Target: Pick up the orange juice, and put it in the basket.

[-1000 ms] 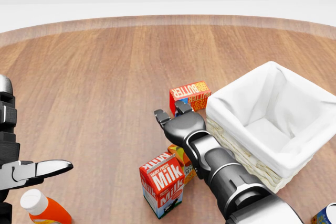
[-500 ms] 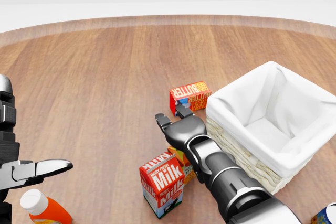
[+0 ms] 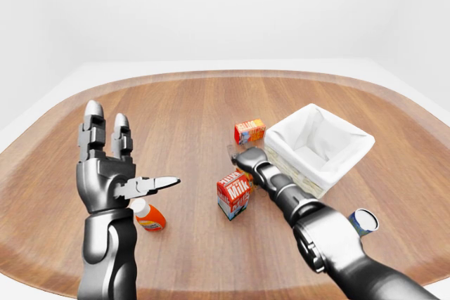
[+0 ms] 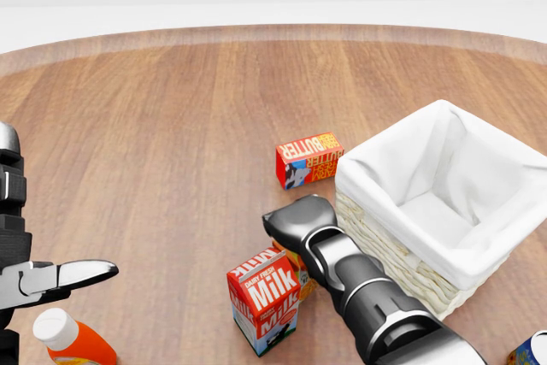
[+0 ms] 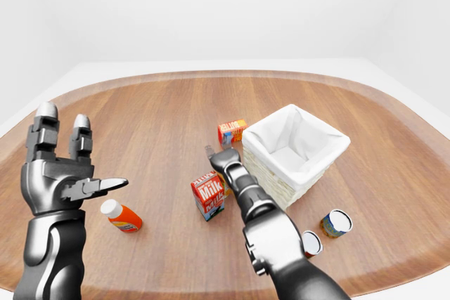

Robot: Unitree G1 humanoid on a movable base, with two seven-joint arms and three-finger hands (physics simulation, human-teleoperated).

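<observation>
In the left-eye view, the left hand [image 3: 112,173] is raised upright at the left with its fingers spread wide, holding nothing. A lying orange bottle [image 3: 149,216] with a white cap rests on the wooden surface [image 3: 176,114] just below it. The right hand [image 3: 247,158] reaches down between the milk carton [image 3: 234,194] and the basket [image 3: 318,147].

In the head view, the right hand [image 4: 297,218] hangs over the orange juice [image 4: 300,267], a small orange carton mostly hidden beneath the wrist and touching the milk carton's right side. The fingers point downward out of sight, so their spread cannot be told. A butter box [image 4: 308,158] lies just above the hand.

In the right-eye view, two cans [image 5: 337,223] stand to the lower right of the basket.
</observation>
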